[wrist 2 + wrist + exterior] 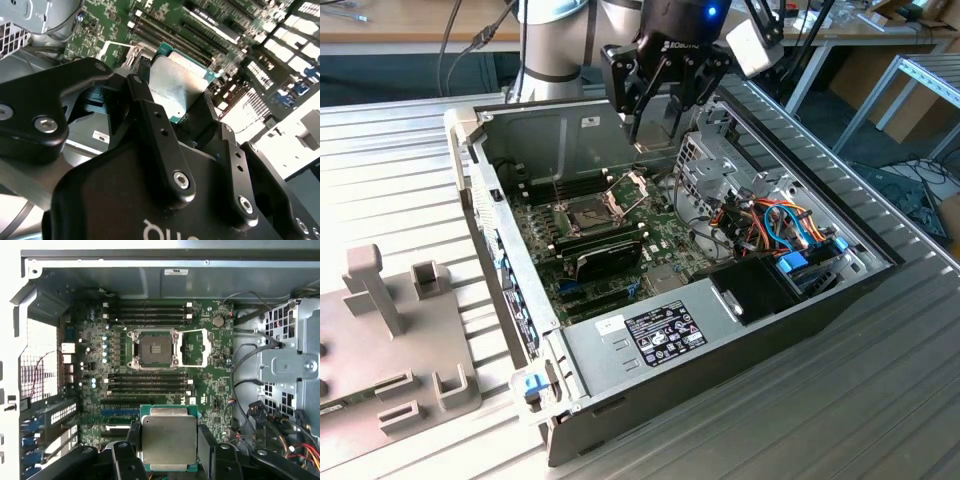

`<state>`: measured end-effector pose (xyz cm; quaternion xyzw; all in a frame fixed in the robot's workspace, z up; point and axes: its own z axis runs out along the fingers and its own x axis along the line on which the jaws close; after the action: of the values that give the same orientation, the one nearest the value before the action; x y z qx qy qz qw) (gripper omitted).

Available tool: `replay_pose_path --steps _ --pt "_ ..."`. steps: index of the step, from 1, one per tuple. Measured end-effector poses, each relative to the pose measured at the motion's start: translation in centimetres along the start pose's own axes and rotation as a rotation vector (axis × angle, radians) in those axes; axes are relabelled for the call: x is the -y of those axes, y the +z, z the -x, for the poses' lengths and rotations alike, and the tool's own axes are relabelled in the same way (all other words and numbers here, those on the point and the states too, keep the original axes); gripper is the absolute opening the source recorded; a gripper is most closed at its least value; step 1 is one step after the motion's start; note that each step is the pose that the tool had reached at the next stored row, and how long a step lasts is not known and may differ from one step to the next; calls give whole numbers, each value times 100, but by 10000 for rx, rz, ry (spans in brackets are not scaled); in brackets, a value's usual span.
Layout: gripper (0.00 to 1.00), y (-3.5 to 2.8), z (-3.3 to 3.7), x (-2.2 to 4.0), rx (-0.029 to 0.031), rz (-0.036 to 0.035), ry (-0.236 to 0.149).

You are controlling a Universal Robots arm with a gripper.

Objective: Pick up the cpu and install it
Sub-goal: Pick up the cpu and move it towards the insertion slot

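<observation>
End effector [655, 128] is clamped on the cpu [169, 439], fingers [206, 441] against two opposite edges, silver top facing the first wrist view. It hangs above the open computer case [545, 140], clear of the green motherboard [215, 390]. Socket [152, 347] sits below and ahead of the end effector, well apart from the cpu, hinged frame [196, 347] flipped open, dark contact field exposed.

This is a robotics lab or workshop. A ribbed aluminium table [880, 400] carries an opened desktop computer case [560, 135] with its green motherboard [215, 390] laid bare, beside grey moulded fixtures [390, 330]. The robot arm's grey base [555, 45] rises behind the case. Further back are a wooden tabletop [400, 20] with trailing cables [447, 50] and a metal-profile frame [930, 75].
</observation>
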<state>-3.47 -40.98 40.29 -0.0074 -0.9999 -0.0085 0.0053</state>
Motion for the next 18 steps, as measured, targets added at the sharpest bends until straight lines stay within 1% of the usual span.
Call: replay_pose_path --steps 2,5,8,10,12,14,18 --pt "55 34 5 -80 0 0 -7" --pt "55 64 10 -154 0 0 -14" --pt "55 114 17 -261 0 -1 -23" --pt "55 142 20 -304 0 0 -27" --pt "55 184 22 -350 0 0 -30" --pt "55 224 23 -383 0 0 -34" --pt "55 313 26 -412 0 1 -52"
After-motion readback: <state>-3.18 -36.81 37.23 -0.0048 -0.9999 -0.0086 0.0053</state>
